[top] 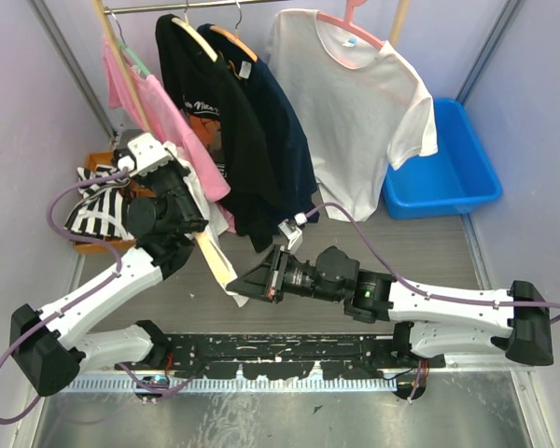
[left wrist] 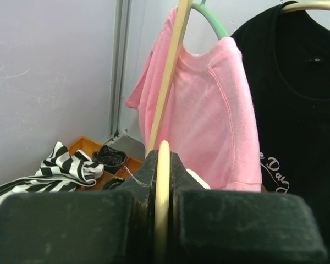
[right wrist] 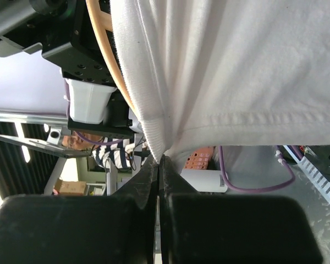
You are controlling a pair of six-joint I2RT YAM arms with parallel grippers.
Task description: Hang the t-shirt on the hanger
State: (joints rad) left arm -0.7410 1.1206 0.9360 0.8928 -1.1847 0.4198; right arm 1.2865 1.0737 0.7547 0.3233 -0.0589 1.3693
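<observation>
The light wooden hanger (top: 215, 259) slants down between the two arms; my left gripper (top: 198, 233) is shut on it. In the left wrist view the hanger's pale rounded edge (left wrist: 163, 181) is clamped between the jaws of the left gripper (left wrist: 163, 157). The plain white t-shirt (top: 203, 194) is bunched at the right gripper. In the right wrist view the t-shirt (right wrist: 236, 66) hangs above, and my right gripper (right wrist: 159, 159) is shut on its ribbed collar edge. The hanger's arm (right wrist: 107, 55) curves along the shirt's left side. The right gripper (top: 235, 287) meets the hanger's lower end.
On the rail at the back hang a pink t-shirt (top: 154, 103), a black printed t-shirt (top: 205, 103), a navy one (top: 280, 121) and a white t-shirt on a pink hanger (top: 355, 103). A blue bin (top: 448, 163) stands back right. An orange basket (top: 98, 201) holds striped cloth at the left.
</observation>
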